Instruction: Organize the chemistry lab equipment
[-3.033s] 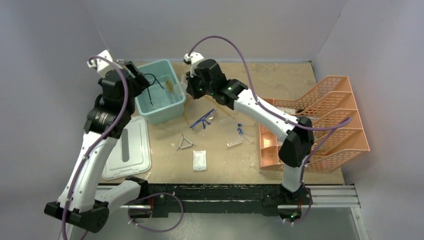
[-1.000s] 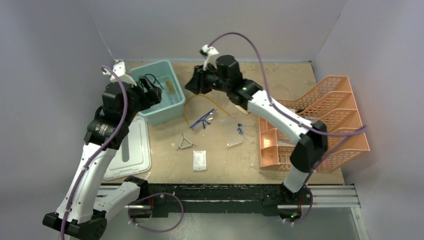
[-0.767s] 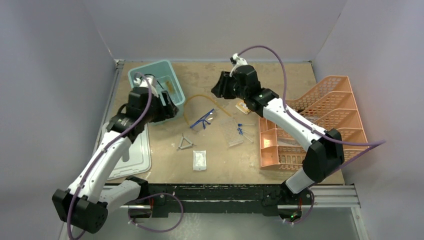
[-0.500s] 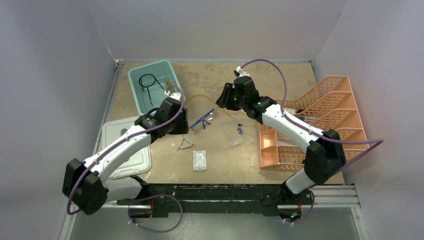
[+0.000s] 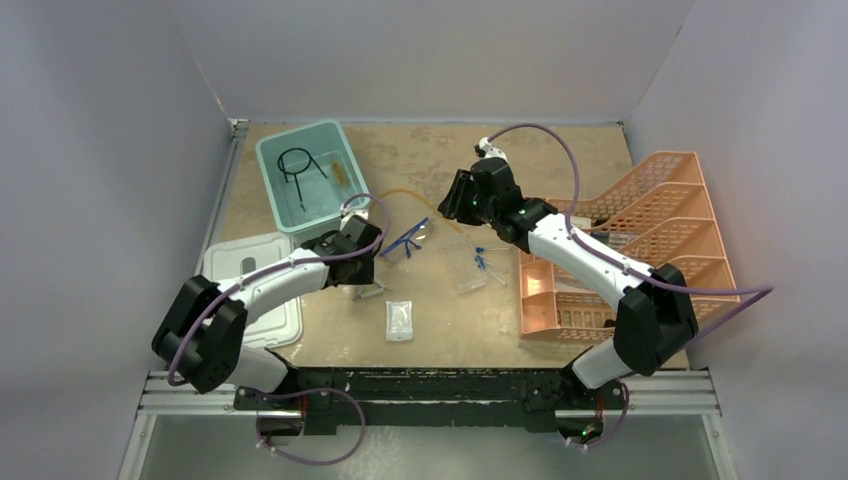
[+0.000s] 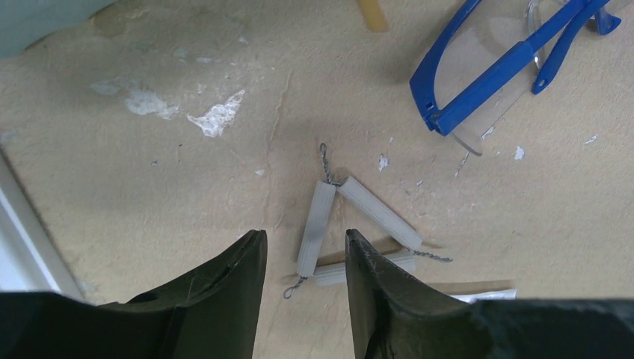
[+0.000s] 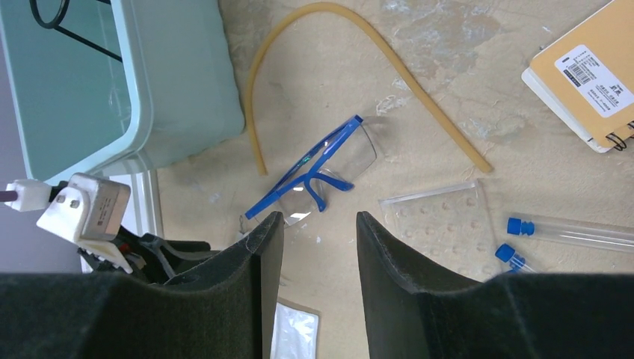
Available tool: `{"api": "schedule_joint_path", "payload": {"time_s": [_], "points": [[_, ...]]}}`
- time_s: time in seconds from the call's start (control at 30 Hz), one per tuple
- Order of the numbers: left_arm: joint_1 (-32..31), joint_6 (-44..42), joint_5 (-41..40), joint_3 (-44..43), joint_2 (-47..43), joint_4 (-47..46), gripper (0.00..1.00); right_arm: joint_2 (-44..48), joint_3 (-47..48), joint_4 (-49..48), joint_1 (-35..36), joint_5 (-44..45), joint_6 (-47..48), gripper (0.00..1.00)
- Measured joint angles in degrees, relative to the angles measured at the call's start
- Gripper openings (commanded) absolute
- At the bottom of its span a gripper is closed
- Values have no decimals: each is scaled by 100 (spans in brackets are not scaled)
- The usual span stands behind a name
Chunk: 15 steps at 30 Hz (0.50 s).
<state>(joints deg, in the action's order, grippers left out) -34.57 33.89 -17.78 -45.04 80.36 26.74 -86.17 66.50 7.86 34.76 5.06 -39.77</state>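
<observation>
The wire triangle (image 6: 351, 224) lies flat on the table, and its left leg shows between the fingertips of my open left gripper (image 6: 303, 243), which touch nothing. From above, that gripper (image 5: 362, 262) hovers just over the triangle (image 5: 374, 291). My right gripper (image 7: 318, 221) is open and empty above the blue-framed goggles (image 7: 314, 176), with the amber tubing (image 7: 374, 45) arcing beyond. The black ring tripod (image 5: 300, 165) sits inside the teal tub (image 5: 335, 205). The clear rack (image 5: 463, 265), blue-capped tubes (image 5: 488, 262) and white packet (image 5: 399, 320) lie on the table.
The tub's white lid (image 5: 255, 295) lies at the left front. An orange tiered mesh tray (image 5: 630, 260) fills the right side. A tan notebook (image 7: 591, 75) lies near the tray. Grey walls close in on three sides.
My left arm swung from over the tub down to the wire triangle, leaving the tripod in the tub, and its jaws narrowed. My right arm moved right and lower, over the goggles.
</observation>
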Motion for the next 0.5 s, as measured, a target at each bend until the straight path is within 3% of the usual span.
{"api": "schedule_joint_path", "payload": {"time_s": [0.2,0.5], "points": [[0,2,96,0,293,-247,30,0,0,0,0,0,9,42],[0,20,109,4,614,-313,25,0,0,0,0,17,17,41]]}}
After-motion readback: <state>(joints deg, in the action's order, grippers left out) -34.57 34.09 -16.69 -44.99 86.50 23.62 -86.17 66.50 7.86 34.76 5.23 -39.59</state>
